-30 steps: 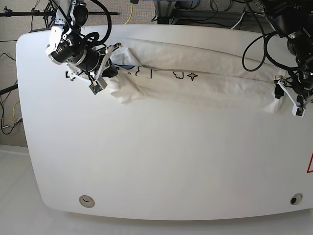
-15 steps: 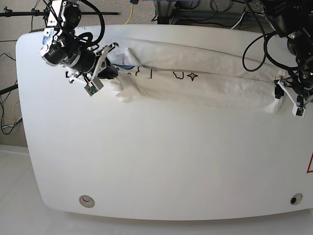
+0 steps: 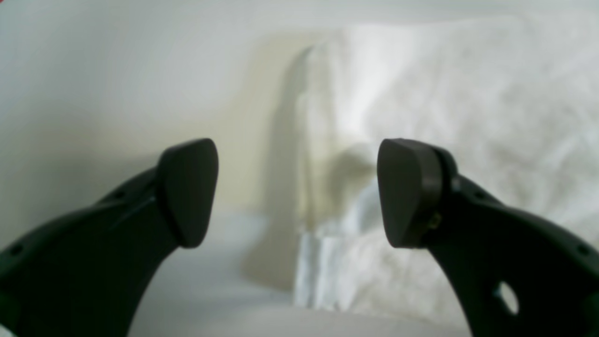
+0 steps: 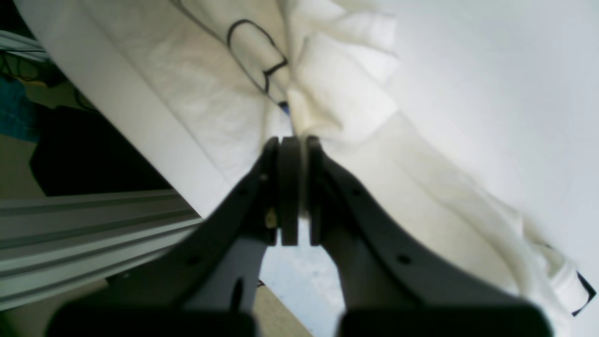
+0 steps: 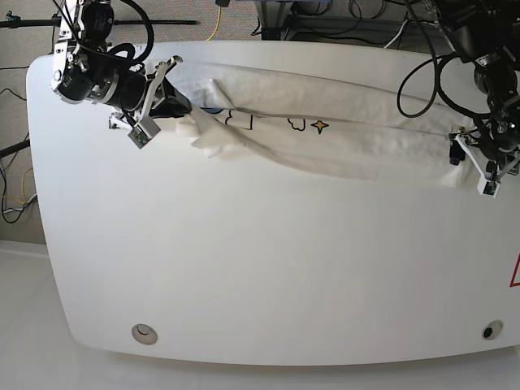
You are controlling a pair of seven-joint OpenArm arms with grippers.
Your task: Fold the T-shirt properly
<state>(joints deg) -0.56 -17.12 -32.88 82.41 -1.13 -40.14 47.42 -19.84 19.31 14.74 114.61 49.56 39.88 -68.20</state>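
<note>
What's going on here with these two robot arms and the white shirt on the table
A two-armed robot is folding a white T-shirt stretched in a long band across the far side of a white table. The right gripper is pinched shut on bunched fabric at one end. The left gripper is open at the other end, its jaws straddling the shirt's edge without holding it.

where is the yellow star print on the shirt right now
In the base view, the yellow star sits on the T-shirt near the table's far edge, centre-right.
</note>
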